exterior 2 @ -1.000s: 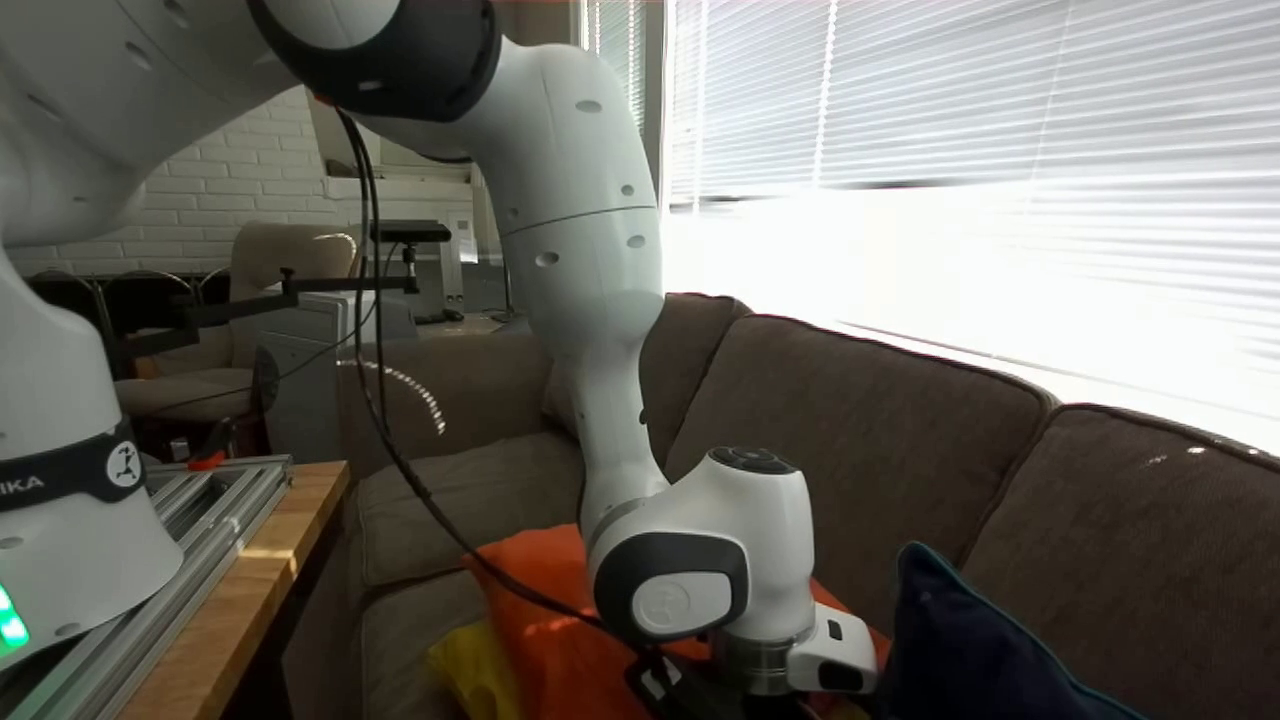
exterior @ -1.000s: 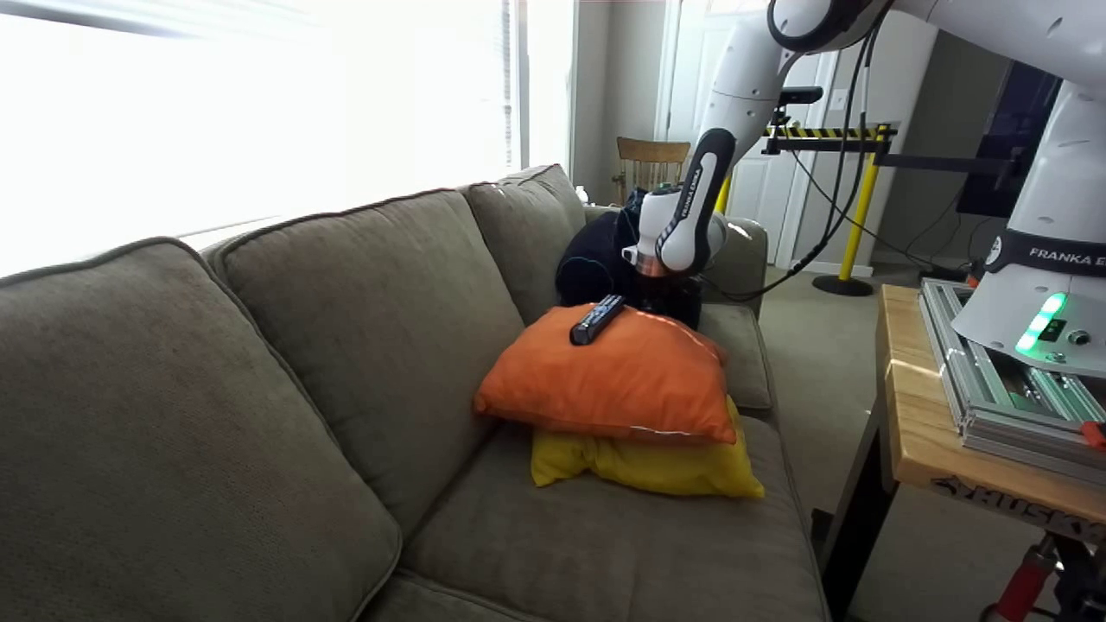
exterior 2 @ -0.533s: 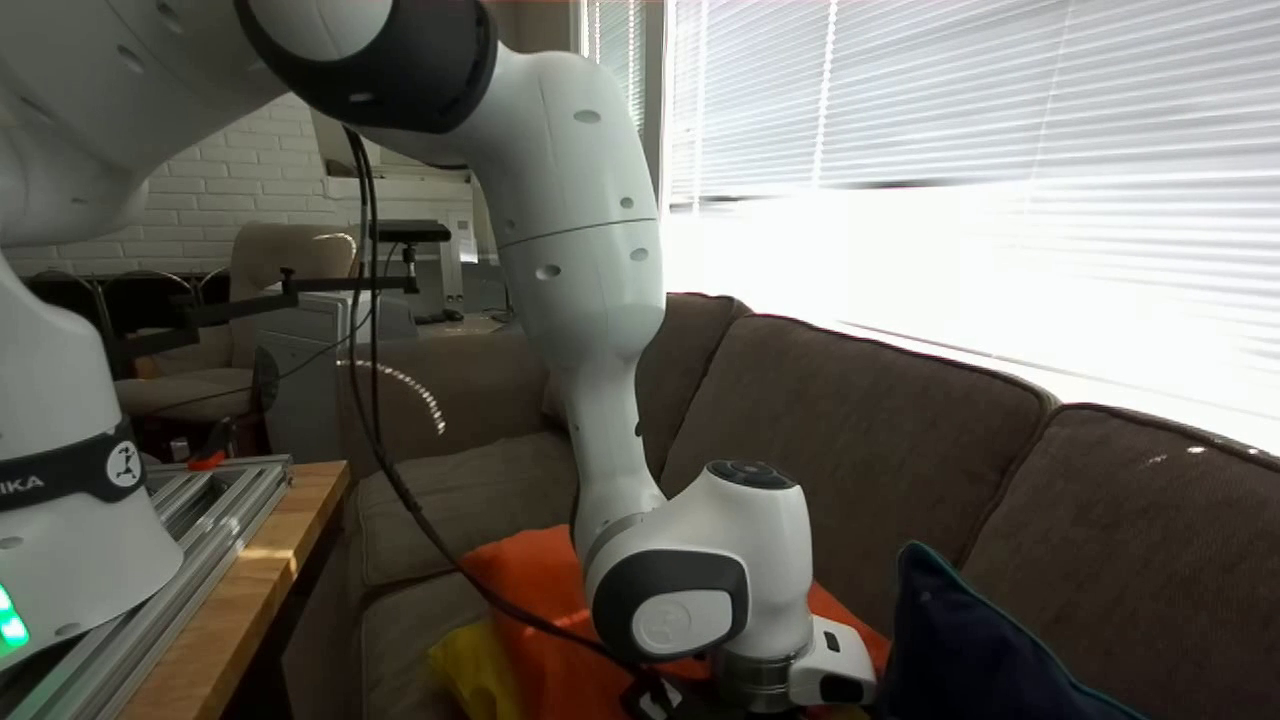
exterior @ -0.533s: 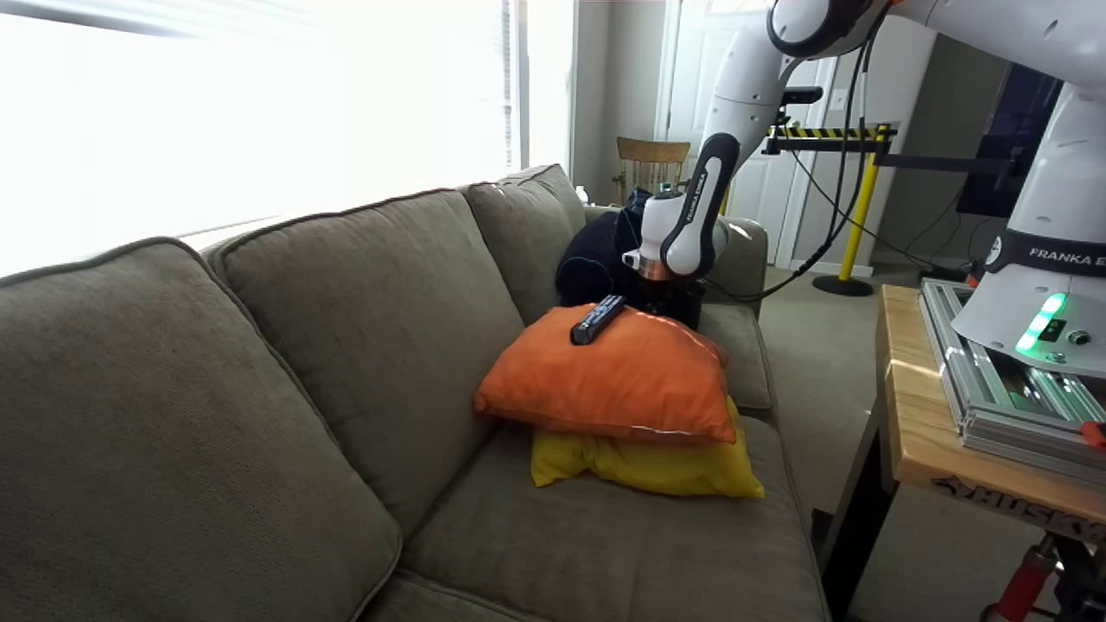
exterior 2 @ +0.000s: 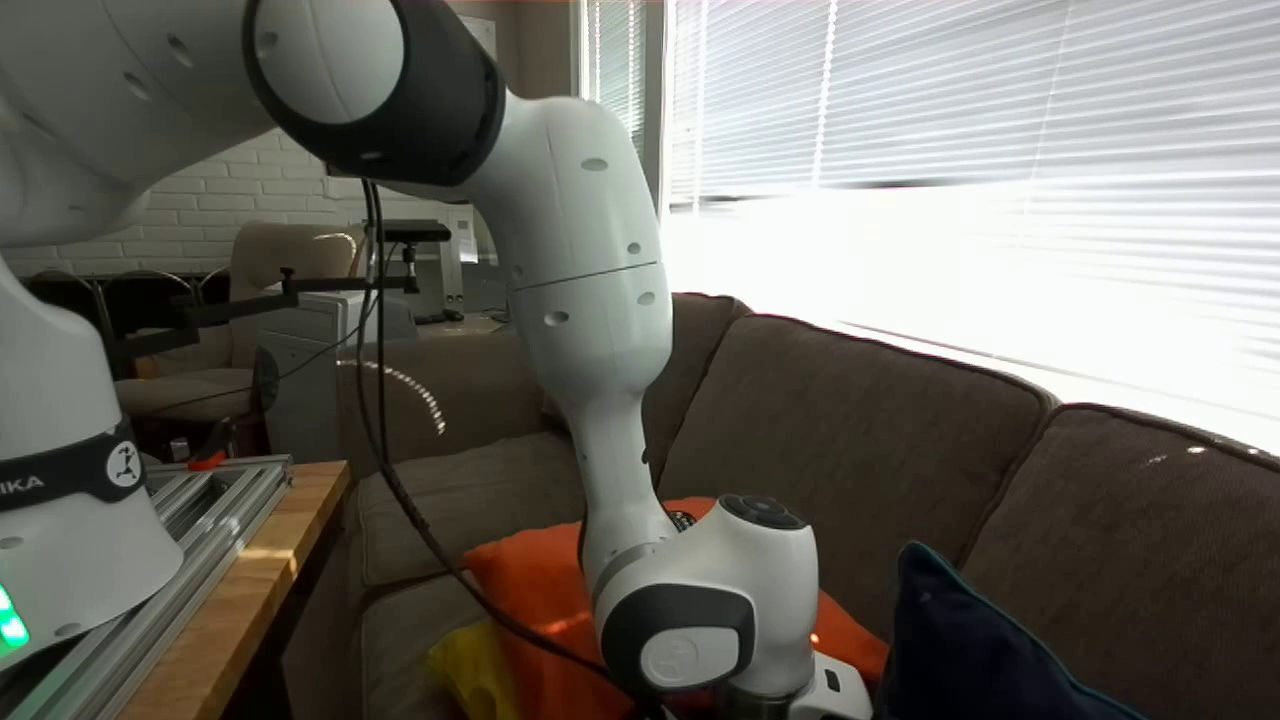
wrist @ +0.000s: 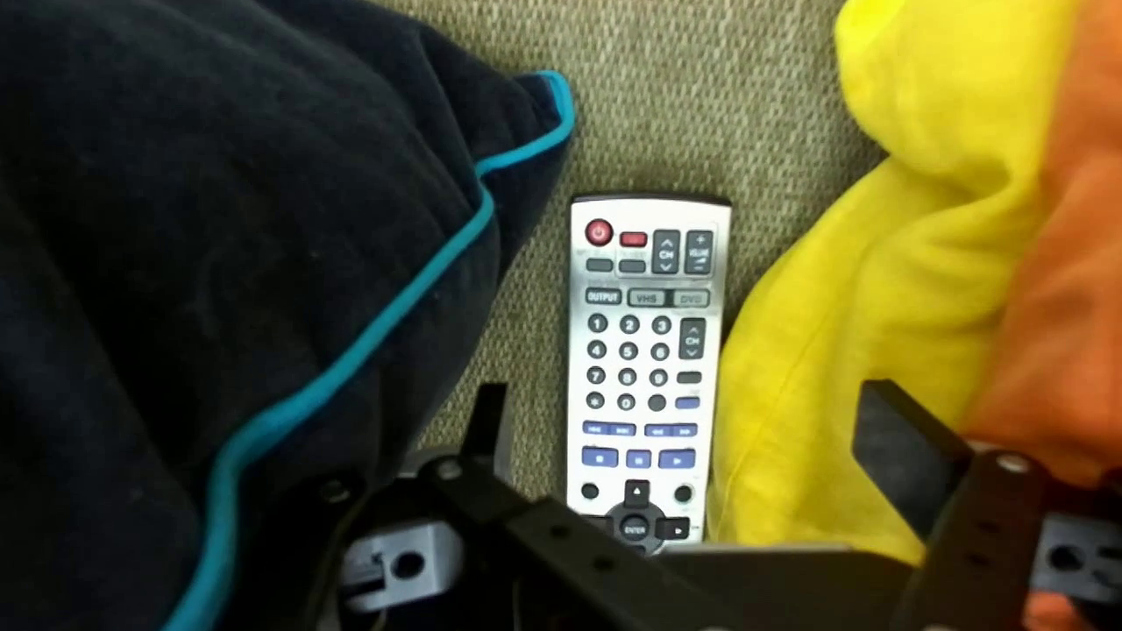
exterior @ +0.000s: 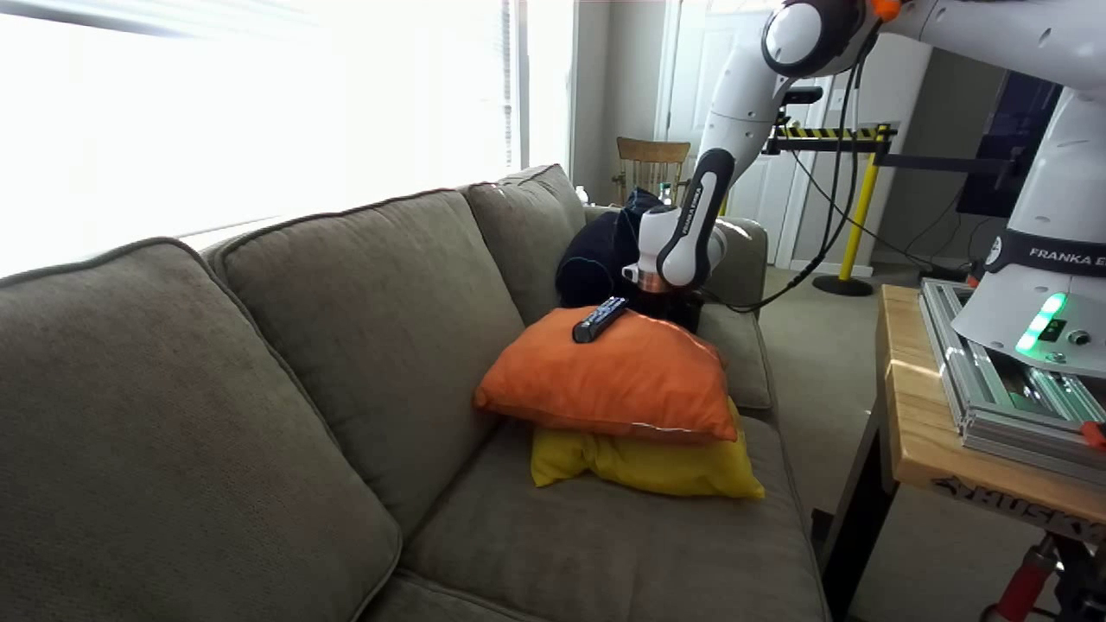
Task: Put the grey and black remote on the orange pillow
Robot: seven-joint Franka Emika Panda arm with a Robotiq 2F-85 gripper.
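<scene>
In the wrist view a silver-grey remote [wrist: 647, 350] with black buttons lies face up on the sofa seat, between a navy pillow and the yellow pillow. My gripper [wrist: 692, 438] is open, with one finger on each side of the remote's lower part. The left finger is over the seat fabric and the right finger is over the yellow pillow. The remote's lower end is hidden by the gripper. The orange pillow [exterior: 605, 380] lies on the yellow one and also shows in an exterior view [exterior 2: 540, 590] and at the wrist view's right edge [wrist: 1069, 324]. The fingertips are hidden in both exterior views.
A black remote [exterior: 600, 320] lies on top of the orange pillow. The yellow pillow [exterior: 648, 462] is beneath it. A navy pillow with teal piping [wrist: 263, 219] stands close on the gripper's other side. The sofa backrest [exterior: 371, 320] rises beside them.
The arm and hand have come down lower, most clearly over the last half second. The orange pillow and the black remote on it have shifted very slightly.
</scene>
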